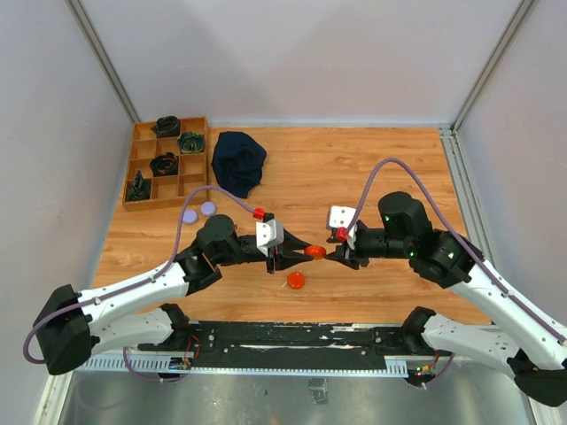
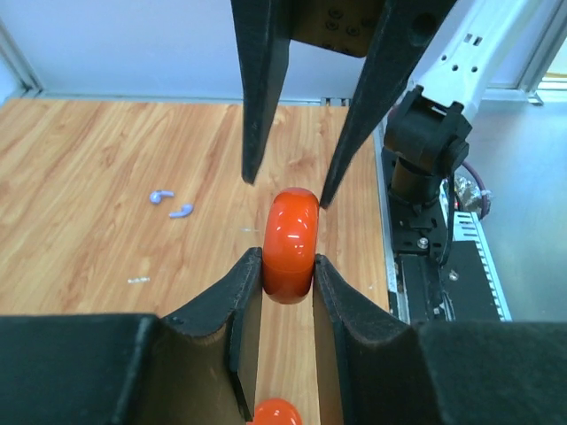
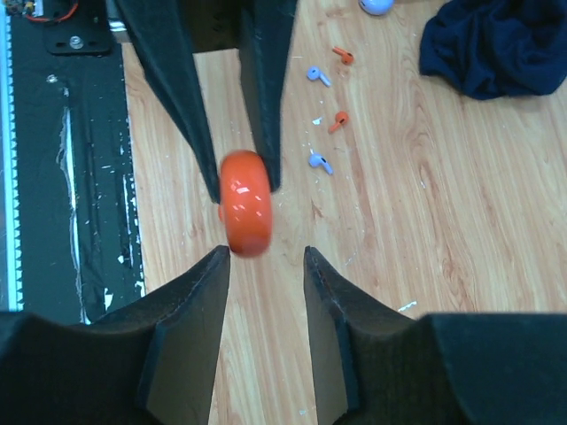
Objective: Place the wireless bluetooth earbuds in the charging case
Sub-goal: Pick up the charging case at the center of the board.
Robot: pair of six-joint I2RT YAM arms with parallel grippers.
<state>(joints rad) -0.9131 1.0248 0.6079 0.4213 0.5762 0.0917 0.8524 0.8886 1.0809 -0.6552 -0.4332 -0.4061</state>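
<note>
A glossy orange-red disc (image 1: pixel 314 251) of the charging case hangs edge-on above the table between both arms. My left gripper (image 2: pixel 289 261) is shut on it (image 2: pixel 291 243), one pad on each flat face. My right gripper (image 3: pixel 266 252) faces it from the other side with its jaws apart, wider than the disc (image 3: pixel 245 212). A second orange-red disc (image 1: pixel 296 281) lies on the wood below. The earbuds lie loose on the table: two orange-red ones (image 3: pixel 343 56) (image 3: pixel 337 120) and two lavender ones (image 3: pixel 317 75) (image 3: pixel 321 162), the lavender pair also in the left wrist view (image 2: pixel 182 211).
Two lavender discs (image 1: pixel 190 215) (image 1: pixel 208 208) lie at the left. Behind them stands a wooden compartment tray (image 1: pixel 197 166) with dark coiled items. A dark blue cloth (image 1: pixel 237 161) lies beside it. The black base rail (image 1: pixel 292 341) runs along the near edge.
</note>
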